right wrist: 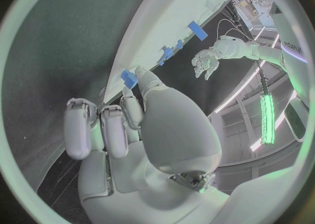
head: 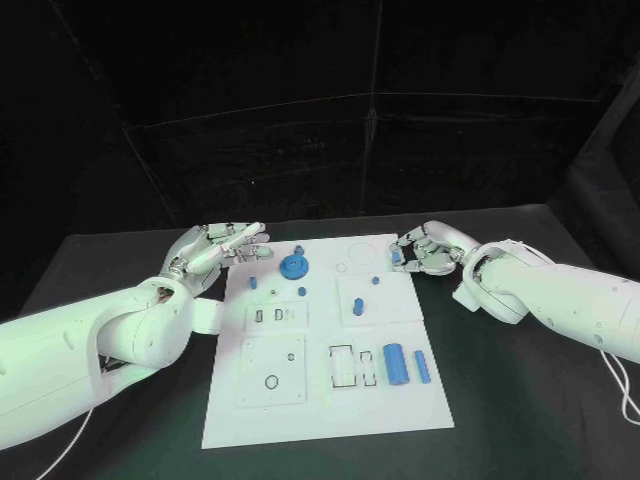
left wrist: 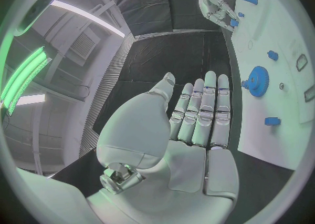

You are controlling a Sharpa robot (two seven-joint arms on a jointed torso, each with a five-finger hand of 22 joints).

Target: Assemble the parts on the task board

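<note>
The white task board (head: 327, 400) lies flat in the middle of the black table (head: 522, 400), carrying small blue parts: a toothed blue gear (head: 296, 266) near its far end, a short upright blue peg (head: 361, 306) further in, and two blue cylinders (head: 395, 363) lying side by side toward its near right. The left hand (head: 219, 248) hovers just off the board's far left corner, fingers straight and empty. The right hand (head: 424, 250) at the far right edge pinches a small blue block (right wrist: 129, 79) between thumb and fingertip.

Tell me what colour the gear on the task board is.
Blue. The gear shows best in the left wrist view, standing on the white task board.
</note>
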